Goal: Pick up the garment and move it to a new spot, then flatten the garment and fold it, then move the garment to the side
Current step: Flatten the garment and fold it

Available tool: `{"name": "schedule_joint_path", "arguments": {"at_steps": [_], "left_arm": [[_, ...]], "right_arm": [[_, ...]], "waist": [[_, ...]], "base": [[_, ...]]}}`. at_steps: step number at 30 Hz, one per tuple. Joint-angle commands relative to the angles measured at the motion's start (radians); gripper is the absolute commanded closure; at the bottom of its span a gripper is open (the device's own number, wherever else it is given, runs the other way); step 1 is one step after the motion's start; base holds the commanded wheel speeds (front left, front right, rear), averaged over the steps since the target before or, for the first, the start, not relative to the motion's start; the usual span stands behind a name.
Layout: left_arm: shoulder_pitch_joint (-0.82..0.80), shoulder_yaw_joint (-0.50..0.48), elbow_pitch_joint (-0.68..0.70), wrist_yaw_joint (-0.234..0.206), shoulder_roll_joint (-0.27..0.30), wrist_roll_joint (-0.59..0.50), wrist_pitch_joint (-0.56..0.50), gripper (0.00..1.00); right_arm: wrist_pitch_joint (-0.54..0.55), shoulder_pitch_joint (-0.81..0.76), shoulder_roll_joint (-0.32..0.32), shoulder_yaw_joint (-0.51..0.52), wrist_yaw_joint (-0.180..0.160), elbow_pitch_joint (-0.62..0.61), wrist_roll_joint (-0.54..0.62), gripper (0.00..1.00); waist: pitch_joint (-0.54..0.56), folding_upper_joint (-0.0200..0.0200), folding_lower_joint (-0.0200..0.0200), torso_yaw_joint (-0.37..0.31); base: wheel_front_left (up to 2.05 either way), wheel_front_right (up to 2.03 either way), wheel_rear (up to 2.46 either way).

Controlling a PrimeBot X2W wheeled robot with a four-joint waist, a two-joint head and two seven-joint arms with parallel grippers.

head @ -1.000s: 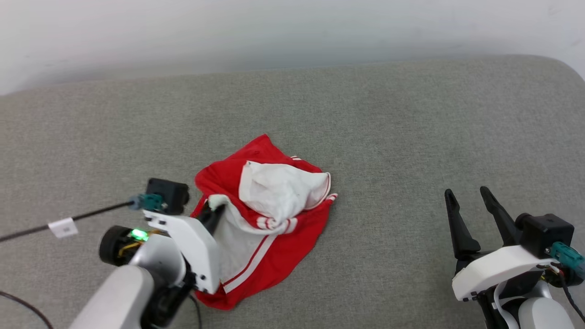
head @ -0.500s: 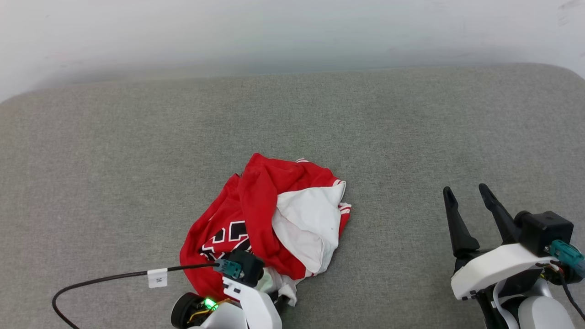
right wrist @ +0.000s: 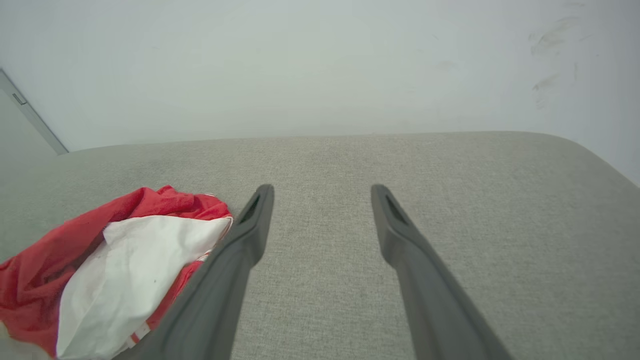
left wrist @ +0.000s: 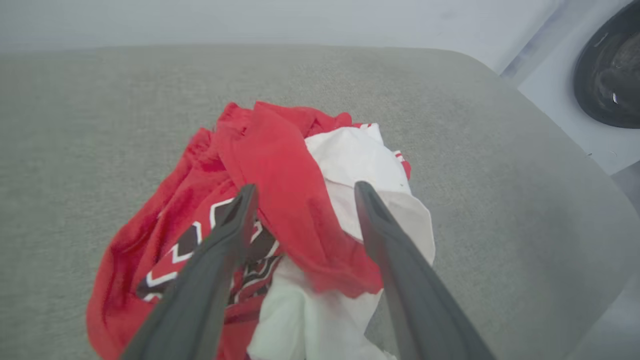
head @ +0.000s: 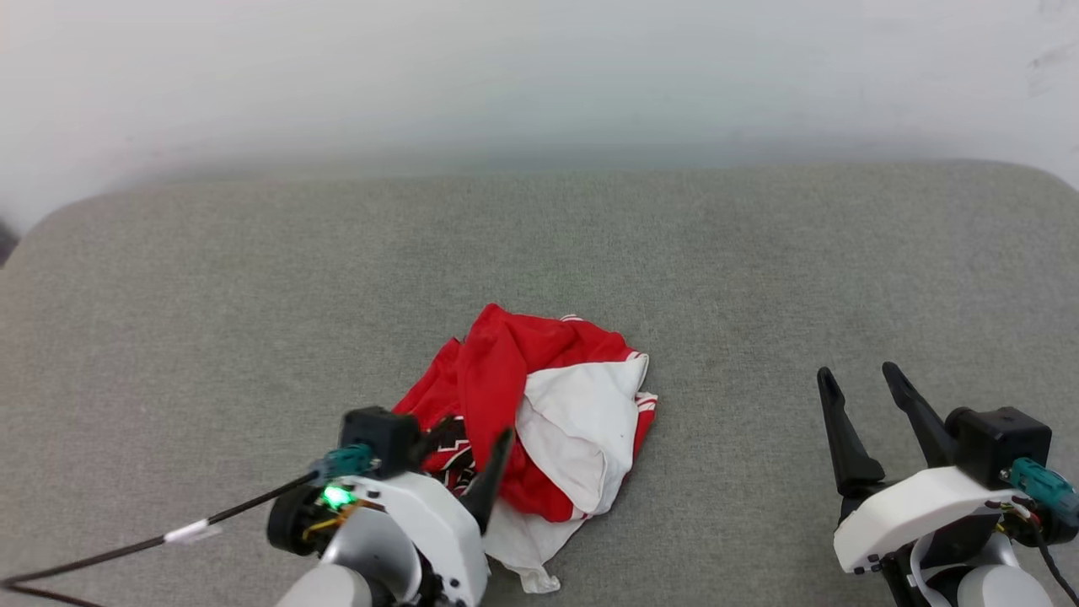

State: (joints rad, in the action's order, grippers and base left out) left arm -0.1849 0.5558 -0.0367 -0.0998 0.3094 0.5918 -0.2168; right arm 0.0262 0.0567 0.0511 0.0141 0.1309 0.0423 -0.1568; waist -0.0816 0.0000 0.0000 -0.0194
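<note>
Found the shirt crumpled on the grey worktop. Saw the left tool open just over it, gripping nothing. Saw the right tool open too, well apart to the right.

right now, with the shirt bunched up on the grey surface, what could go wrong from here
1. The shirt lies crumpled, with red and white layers overlapping. A pinch could catch several layers at once, so it may not spread flat.
2. The left gripper is open with its fingers above the heap, clear of the cloth. Coming down might snag a fold and drag the heap.
</note>
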Motion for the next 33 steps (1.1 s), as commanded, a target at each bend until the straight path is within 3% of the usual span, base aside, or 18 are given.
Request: {"name": "schedule_joint_path", "arguments": {"at_steps": [1, 7, 15, 23, 33], "left_arm": [[-0.001, -0.017, 0.008, -0.017, 0.002, -0.012, 0.033, 0.0], [0.017, -0.078, -0.002, -0.082, -0.003, -0.068, 0.204, 0.0], [0.055, -0.152, -0.064, -0.129, -0.005, -0.091, 0.402, 0.0], [0.05, -0.156, -0.084, -0.121, -0.015, -0.1, 0.449, 0.0], [-0.013, -0.124, -0.09, -0.107, -0.044, -0.114, 0.451, 0.0]], "right_arm": [[0.003, -0.013, -0.001, -0.001, 0.0, -0.005, 0.003, 0.0], [0.016, -0.032, -0.001, -0.003, 0.0, -0.014, 0.005, 0.0], [0.035, -0.053, -0.001, 0.0, 0.0, -0.027, 0.011, 0.0], [0.123, -0.035, 0.013, -0.037, 0.0, -0.009, -0.024, 0.0], [0.413, 0.097, 0.08, -0.283, 0.0, 0.065, -0.132, 0.0]], "waist": [[0.013, 0.0, 0.0, 0.004], [0.041, 0.0, 0.0, 0.008], [0.059, 0.0, 0.0, 0.021], [0.048, 0.0, 0.0, 0.059], [-0.017, 0.0, 0.0, 0.143]], "base": [[0.0, 0.0, 0.0], [0.0, 0.0, 0.0], [0.0, 0.0, 0.0], [0.0, 0.0, 0.0], [0.0, 0.0, 0.0]]}}
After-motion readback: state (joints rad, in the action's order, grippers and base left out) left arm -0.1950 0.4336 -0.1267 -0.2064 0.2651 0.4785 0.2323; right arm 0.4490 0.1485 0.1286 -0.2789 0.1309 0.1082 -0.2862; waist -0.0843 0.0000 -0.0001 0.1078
